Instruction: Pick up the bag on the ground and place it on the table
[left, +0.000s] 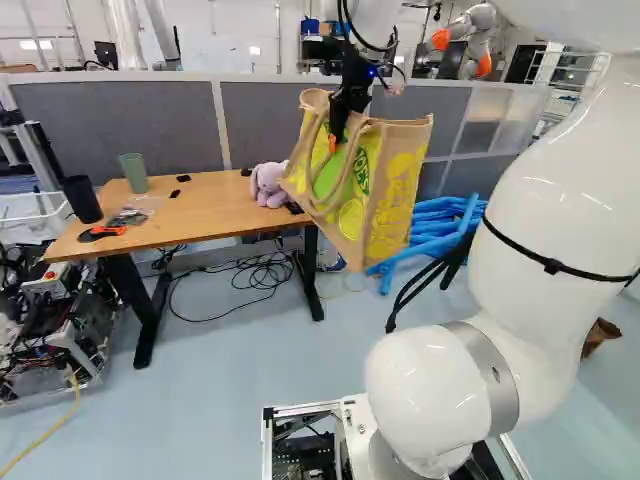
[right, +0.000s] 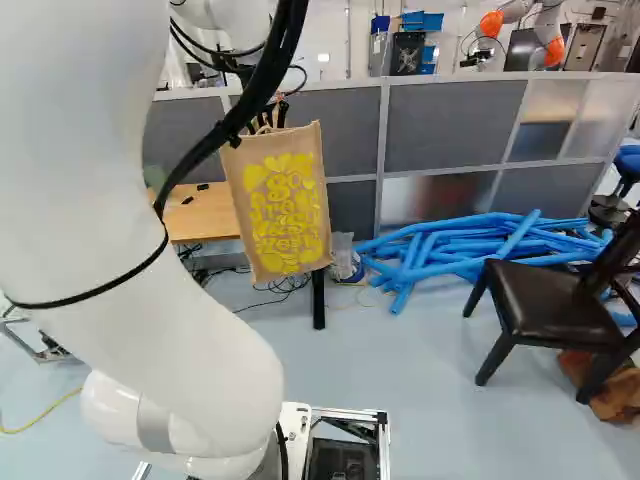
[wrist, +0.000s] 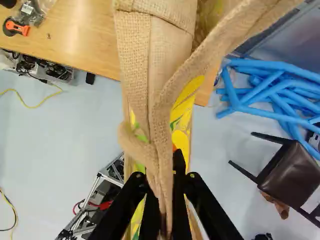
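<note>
- White arm (left: 560, 200) dominates the right side of the left base view, nearest the lens, reaching ahead to carry its load out toward the table.
- Gray divider (left: 130, 125) spans the background of both base views, apparently a backstop to the work area.
- Wooden table (left: 200, 212), left of centre in the left base view, is the delivery point. Bare wood between the cups and the toy seems the likeliest landing spot.
- Burlap bag (left: 385, 190), the item to be delivered, hangs off the floor at upper centre of the left base view, by the table's right end. It tilts there, presumably because it hangs by its handles alone. Its bottom shows lower in that frame than the tabletop, so a lift may be needed before it crosses; whether it would clear the edge cannot be told.
- Black gripper (left: 335, 138), upper centre of the same frame, is closed on the bag's handles, 2 fingers pinching the straps from both sides. A grip up there leaves the base free to set down first, though the soft body could swing or fold.
- Purple plush toy (left: 270, 185) sits at the table's right end, close to the bag in that view and at risk of a nudge.
- Green cup (left: 133, 172) and black cup (left: 82, 198) stand upright at the far left, best given a wide berth.
</note>
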